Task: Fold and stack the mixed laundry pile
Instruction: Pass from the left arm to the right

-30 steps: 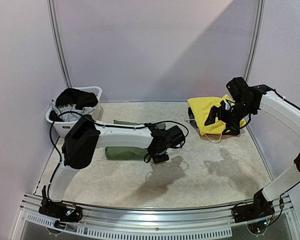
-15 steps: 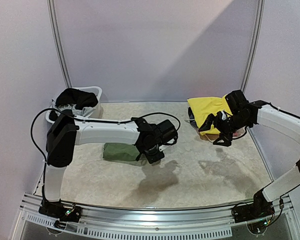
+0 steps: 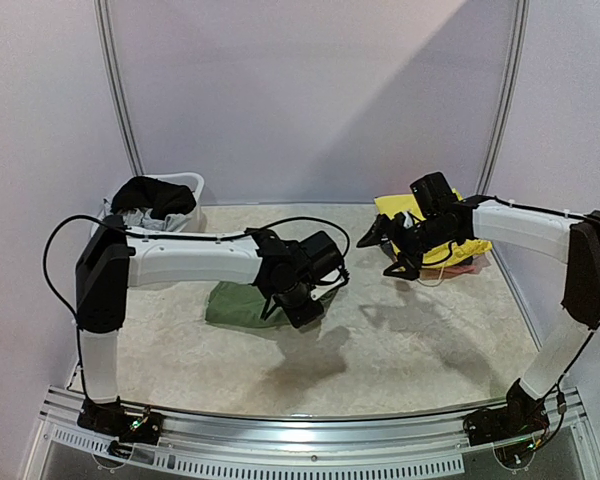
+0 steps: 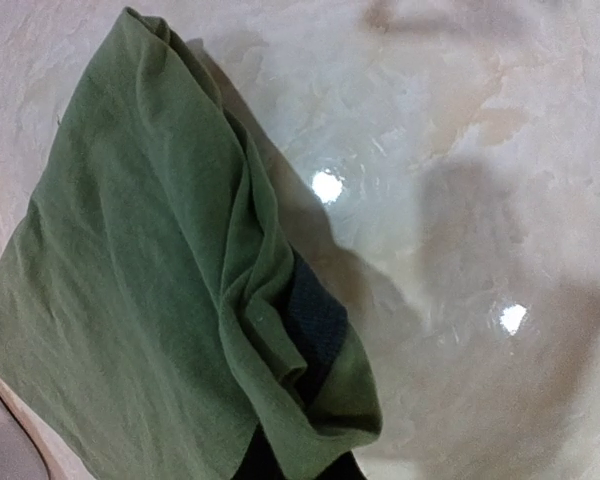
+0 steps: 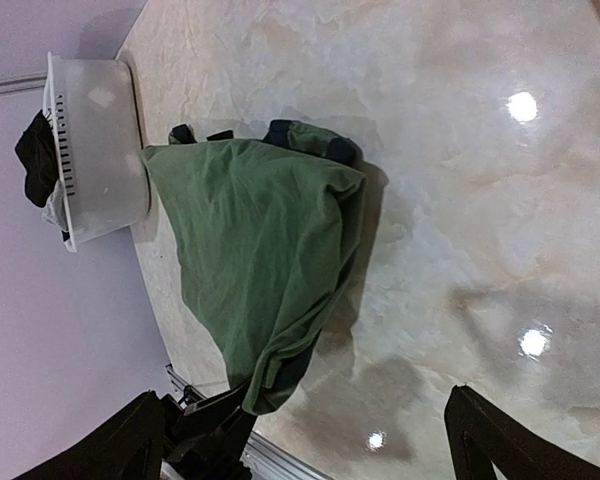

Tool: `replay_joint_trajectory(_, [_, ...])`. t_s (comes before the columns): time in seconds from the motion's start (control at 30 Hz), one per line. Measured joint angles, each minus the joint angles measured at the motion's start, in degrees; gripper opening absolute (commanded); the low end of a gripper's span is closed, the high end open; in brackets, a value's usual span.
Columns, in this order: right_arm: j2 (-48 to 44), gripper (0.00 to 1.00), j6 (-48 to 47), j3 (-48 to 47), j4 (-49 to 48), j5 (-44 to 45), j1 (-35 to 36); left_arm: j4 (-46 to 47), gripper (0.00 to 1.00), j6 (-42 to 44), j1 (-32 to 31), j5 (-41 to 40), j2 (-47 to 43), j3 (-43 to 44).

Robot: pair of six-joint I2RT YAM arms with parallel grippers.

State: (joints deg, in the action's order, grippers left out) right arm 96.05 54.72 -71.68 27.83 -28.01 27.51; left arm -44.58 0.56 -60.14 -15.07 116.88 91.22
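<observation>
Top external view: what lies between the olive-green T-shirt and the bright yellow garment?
Bare beige marbled tabletop in the top external view; the right arm's open jaws hang over it near the bright yellow garment.

The T-shirt (image 4: pixel 150 300) is olive green and plain on the side I can see, with a dark navy band (image 4: pixel 315 325) showing at its fold. The far garment (image 3: pixel 390 206) is bright yellow. The tub (image 5: pixel 95 150) is white, with black cloth (image 3: pixel 152 193) in it. The worktop (image 3: pixel 430 330) is beige, marbled with cream patches.
</observation>
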Motion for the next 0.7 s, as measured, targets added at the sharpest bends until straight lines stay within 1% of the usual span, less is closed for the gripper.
replay_joint_trajectory(0.33, [10.75, 0.98, 7.28, -3.06, -7.30, -2.69, 3.48, -0.02, 0.00, -1.75, 2.14, 1.88, -5.51, -1.62])
replay_joint_trajectory(0.7, [18.51, 0.94, 15.87, -3.19, -17.05, -6.51, 5.97, 0.07, 0.00, -2.54, 2.51, 2.69, -5.86, -2.14])
